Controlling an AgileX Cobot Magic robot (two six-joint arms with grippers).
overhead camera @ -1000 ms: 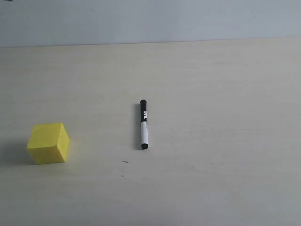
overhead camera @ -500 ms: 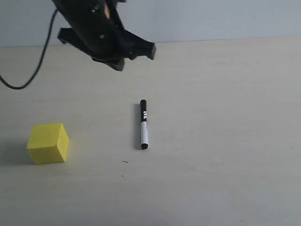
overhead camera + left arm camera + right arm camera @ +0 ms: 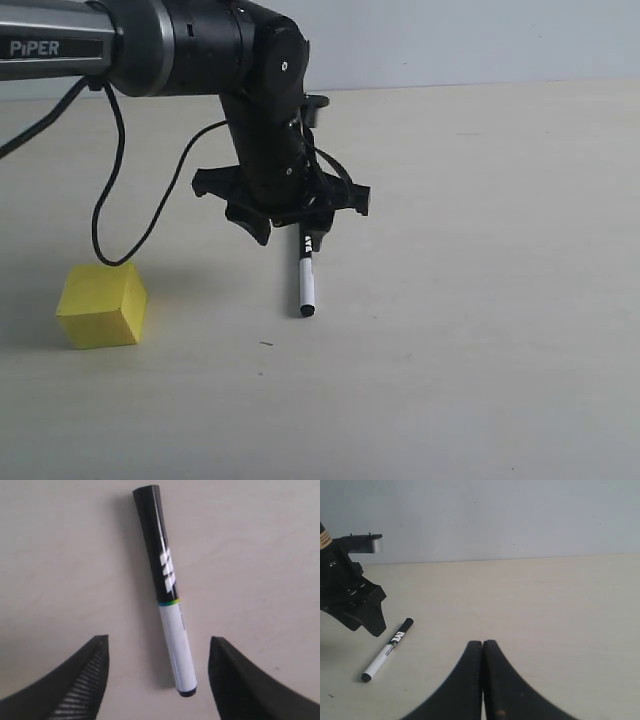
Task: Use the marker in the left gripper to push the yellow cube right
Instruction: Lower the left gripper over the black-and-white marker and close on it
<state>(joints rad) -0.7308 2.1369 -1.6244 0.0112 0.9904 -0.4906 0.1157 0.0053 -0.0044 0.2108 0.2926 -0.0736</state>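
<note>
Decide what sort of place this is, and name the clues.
Probably a robotics lab bench: a bare pale tabletop against a plain wall, a black PIPER-marked arm with its left end effector open over a marker, and a lone yellow cube.

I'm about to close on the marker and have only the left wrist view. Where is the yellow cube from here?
Observer: In the exterior view the yellow cube sits on the table, to the left of the marker and well apart from it.
Operator: How does my end effector sit over the marker?
Observer: The left end effector hangs open over the marker's black half. The white end sticks out toward the exterior camera.
Operator: Is the other arm in the way?
Observer: No. The right wrist view shows the right end effector shut and empty, apart from the marker.
</note>
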